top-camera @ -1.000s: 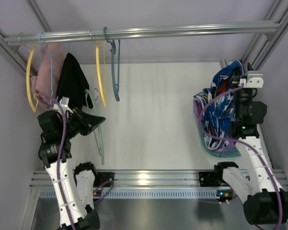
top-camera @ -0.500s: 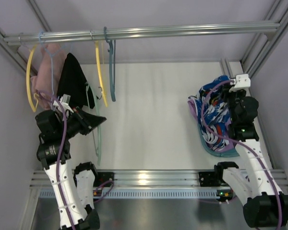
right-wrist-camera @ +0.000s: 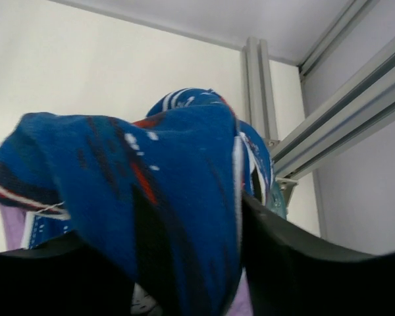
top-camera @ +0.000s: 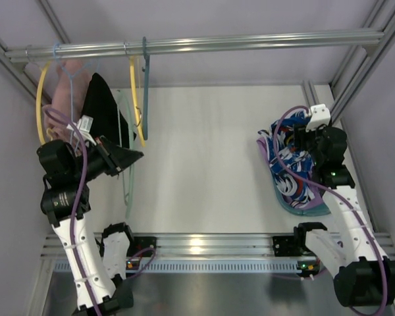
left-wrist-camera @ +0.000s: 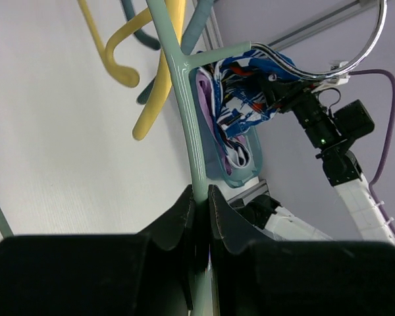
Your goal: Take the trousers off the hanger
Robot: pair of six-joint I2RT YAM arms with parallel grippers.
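My left gripper [top-camera: 137,157] is shut on the shoulder arm of the thin mint-green hanger [top-camera: 126,191], which is bare. In the left wrist view the jaws [left-wrist-camera: 201,197] pinch the hanger [left-wrist-camera: 187,112] tightly. The blue patterned trousers [top-camera: 288,164] are at the right, bunched over a teal basket [top-camera: 296,207]. My right gripper [top-camera: 301,146] is at their top. In the right wrist view a thick fold of the trousers [right-wrist-camera: 151,164] fills the gap between my right gripper's [right-wrist-camera: 178,250] fingers.
A metal rail [top-camera: 250,43] crosses the top, carrying yellow hangers [top-camera: 137,99], a slate-blue hanger [top-camera: 145,59], a black garment [top-camera: 102,112] and a pink one [top-camera: 69,92]. Purple cloth [left-wrist-camera: 207,112] lies in the basket. Frame posts stand at the right.
My left gripper has lifted the hanger up toward the rail and the hanging garments. My right gripper has moved left and down with the trousers over the basket.
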